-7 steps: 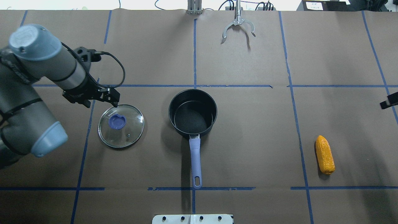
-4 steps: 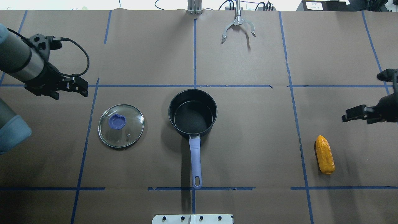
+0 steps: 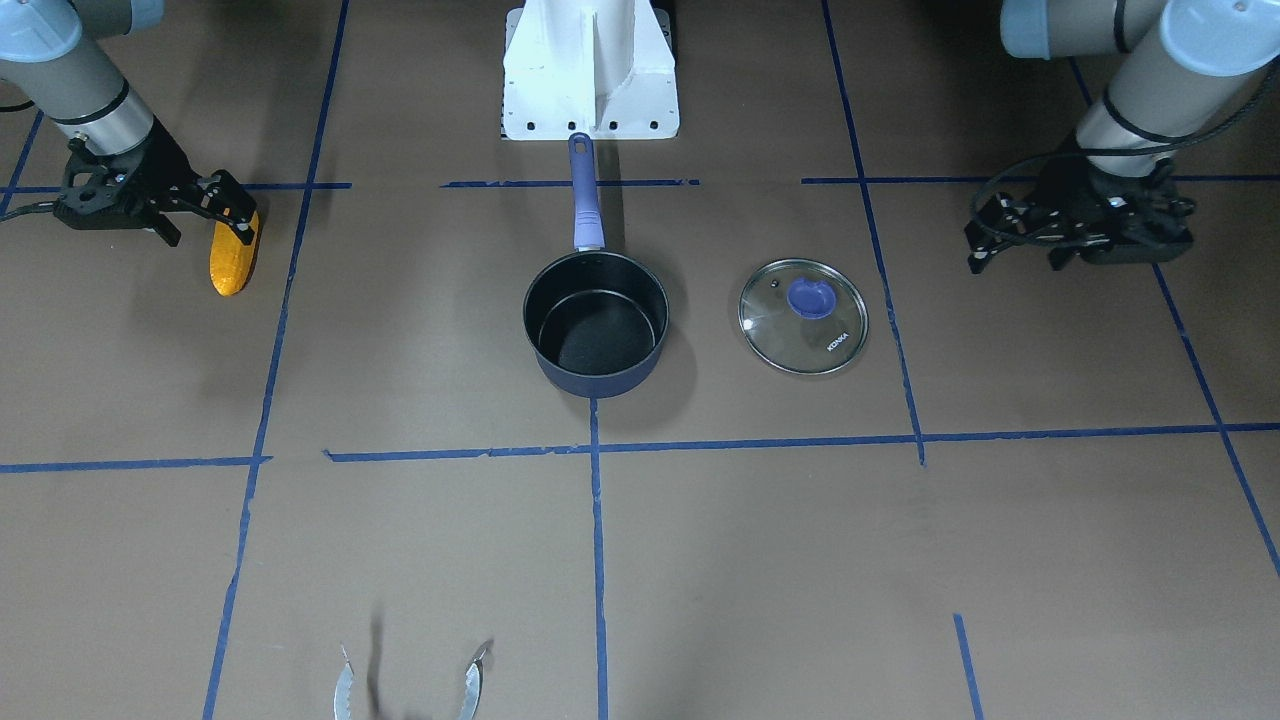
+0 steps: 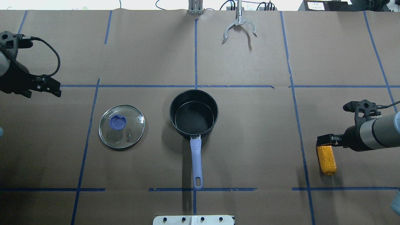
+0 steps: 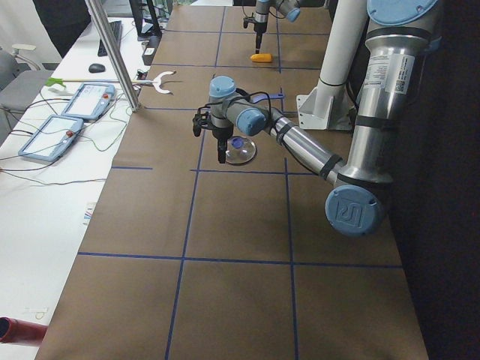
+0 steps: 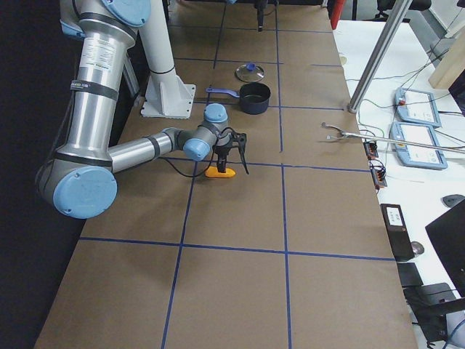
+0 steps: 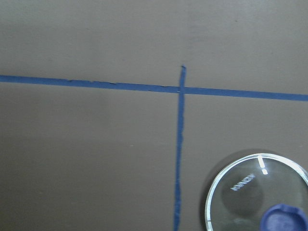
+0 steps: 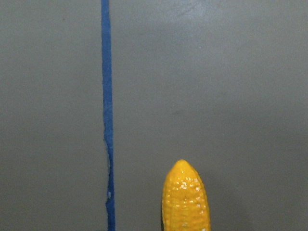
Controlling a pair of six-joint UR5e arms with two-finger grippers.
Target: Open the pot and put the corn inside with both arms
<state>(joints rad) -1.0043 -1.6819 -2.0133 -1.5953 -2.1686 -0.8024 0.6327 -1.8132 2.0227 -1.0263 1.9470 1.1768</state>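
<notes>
The pot point(image 4: 193, 114) stands open mid-table, its black inside empty and its purple handle point(image 4: 196, 162) pointing toward the robot; it also shows in the front view point(image 3: 595, 320). Its glass lid point(image 4: 122, 126) lies flat to the pot's left, knob up. The corn point(image 4: 326, 159) lies on the table at the right. My right gripper point(image 4: 323, 140) is open and hovers over the corn's far tip; in the front view the right gripper point(image 3: 235, 210) is just above the corn point(image 3: 232, 262). My left gripper point(image 4: 53, 89) is open and empty, well left of the lid.
Metal tongs point(image 4: 239, 26) lie at the far edge. The white base plate point(image 4: 193, 220) sits at the near edge, behind the handle. Blue tape lines point(image 4: 195, 86) grid the brown table cover.
My left arm has drawn back to the left, away from the lid. My right arm has come in from the right edge to above the corn's tip. Pot, lid and corn have not moved.
</notes>
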